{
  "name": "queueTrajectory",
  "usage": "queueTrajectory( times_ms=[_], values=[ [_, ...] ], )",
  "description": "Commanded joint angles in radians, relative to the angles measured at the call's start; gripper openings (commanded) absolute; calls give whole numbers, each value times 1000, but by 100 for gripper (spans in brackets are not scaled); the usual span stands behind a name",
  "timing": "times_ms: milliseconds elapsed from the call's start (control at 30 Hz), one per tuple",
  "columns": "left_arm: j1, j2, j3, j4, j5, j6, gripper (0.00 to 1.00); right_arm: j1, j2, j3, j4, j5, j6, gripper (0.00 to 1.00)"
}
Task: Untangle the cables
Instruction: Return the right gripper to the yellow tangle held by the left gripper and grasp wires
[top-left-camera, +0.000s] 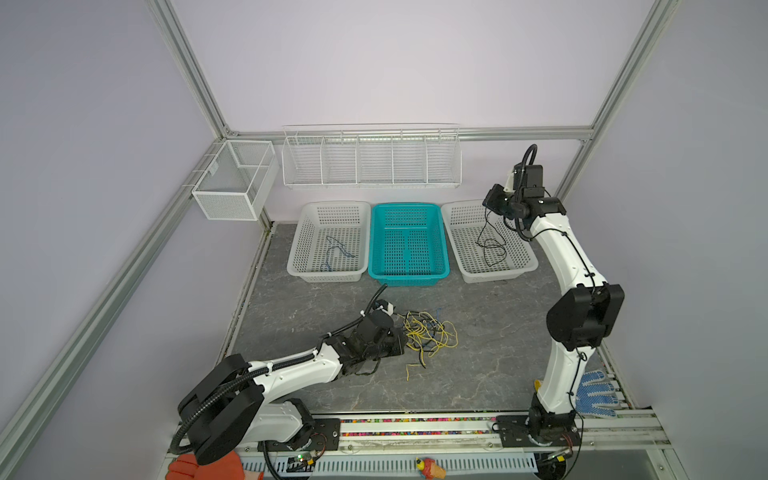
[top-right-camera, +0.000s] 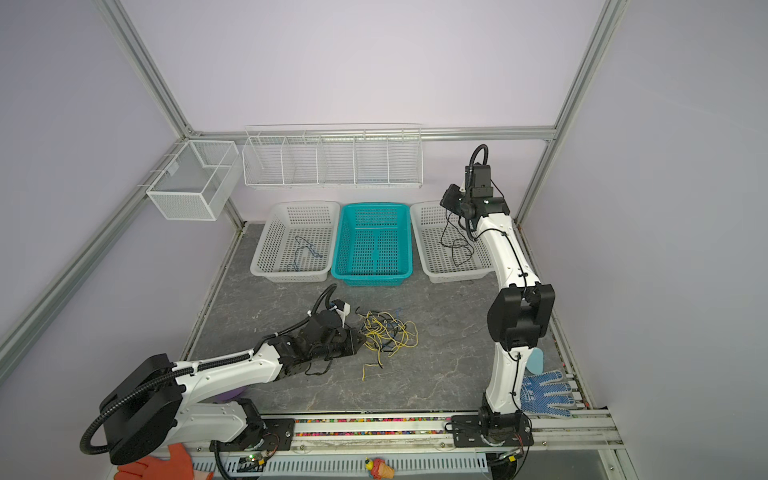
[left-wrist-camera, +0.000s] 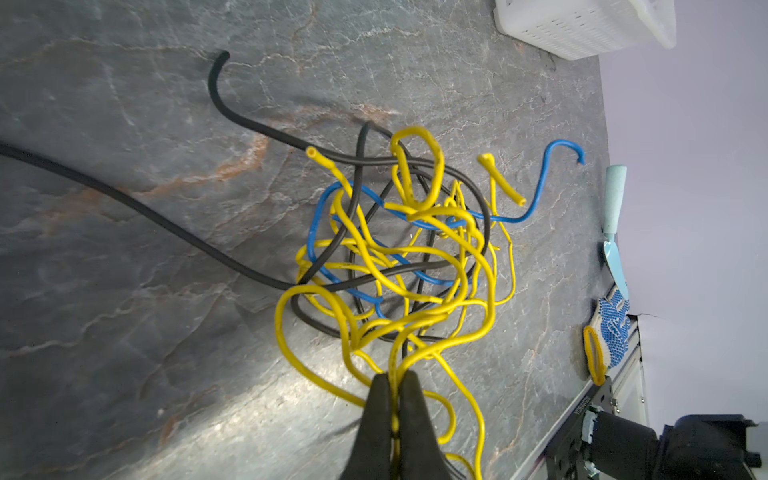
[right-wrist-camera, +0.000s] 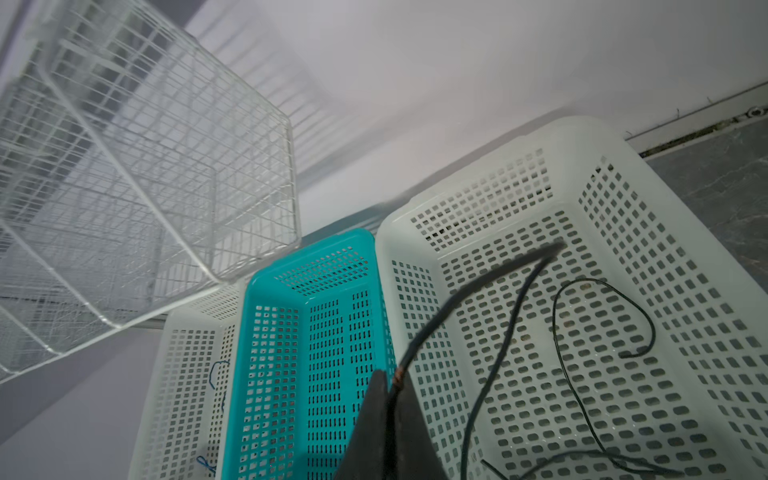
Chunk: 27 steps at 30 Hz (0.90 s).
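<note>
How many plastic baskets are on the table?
3, in a row at the back: left white basket, teal basket in the middle, right white basket. None appears hidden.

White-shelled left arm (top-left-camera: 299, 372) and right arm (top-left-camera: 557, 257) have bulky black joints and ribbed black hoses (top-left-camera: 291, 361); the left gripper (left-wrist-camera: 395, 376) is matte black.

Along the far edge of the surface (top-left-camera: 498, 332), the left basket (top-left-camera: 299, 245), middle basket (top-left-camera: 405, 205) and right basket (top-left-camera: 496, 277) are sitting side by side. A lone cable (top-left-camera: 334, 249) is lying in the left basket. A hanging cable (top-left-camera: 490, 249) is trailing from the right gripper (top-left-camera: 489, 204) down into the right basket. Nearer, in front of the middle basket, the tangle of cables (top-left-camera: 430, 332) is lying on the surface, with the left gripper (left-wrist-camera: 395, 380) at its left side, fingers (left-wrist-camera: 376, 407) pinching a strand.
</note>
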Motion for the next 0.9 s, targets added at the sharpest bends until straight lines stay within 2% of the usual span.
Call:
queueTrajectory(
  times_ms=[0, 100, 167, 367, 533, 700, 867],
  values=[
    [-10, 2, 2, 15, 3, -13, 0, -15, 32, -7, -60, -3, 24, 9],
    [-9, -4, -2, 15, 3, -15, 0, -15, 36, -7, -99, 29, 20, 18],
    [-11, -7, 0, 14, 2, -17, 0, -15, 28, -8, -112, 54, 14, 29],
    [-16, -9, 5, 16, 0, -22, 0, -12, -8, 15, -159, 59, -6, 43],
    [-19, -11, 6, 20, 3, -26, 0, 10, -132, -20, -169, 48, -16, 56],
    [-20, -19, 11, 18, 0, -28, 0, 107, -374, -269, -70, 6, -32, 64],
    [-20, -50, 23, -6, -3, -26, 0, 203, -683, -703, 140, -113, 19, 65]
  ],
)
